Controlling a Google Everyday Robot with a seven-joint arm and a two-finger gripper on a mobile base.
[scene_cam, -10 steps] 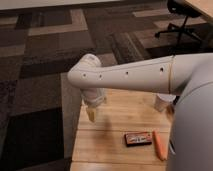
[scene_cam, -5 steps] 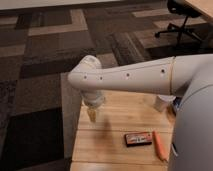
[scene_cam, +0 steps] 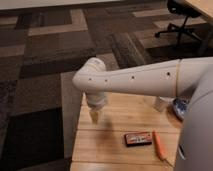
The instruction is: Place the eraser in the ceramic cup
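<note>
Reaching for the eraser: gripper off to the left, no grasp yet

Start with the widest thing, the carpet (scene_cam: 40, 60), dark and banded, with a chair (scene_cam: 180, 9) at the far right; ignore both. Next, take in the white arm (scene_cam: 140, 80), stretched from the right across the wooden table (scene_cam: 115, 117) and bent down at its left end. Follow that bend to the gripper (scene_cam: 94, 118), hanging over the table's left part and apparently clear of the wood. Cannot tell whether open or closed. Judged empty, with the eraser lying elsewhere.

Look right for the bowl (scene_cam: 180, 107), blue-patterned, at the table's right side and partly hidden by the robot's body. Just left of it, find the cup (scene_cam: 161, 104), white, partly hidden behind the arm. Then spot the eraser (scene_cam: 138, 138), black with a red stripe, flat on the wood toward the near edge, right of the gripper and well apart from the cup. Just beside its right end, mark the orange-handled screwdriver, lying at an angle.

For a clean pickup, move right and toward the near edge until centred over the eraser. Turn the wrist to close across the short side, descend straight, and keep clear of the screwdriver. Avoid shoving the flat block along the wood; probably calls for a low, firm pinch. Lift well clear before heading back to the cup.
</note>
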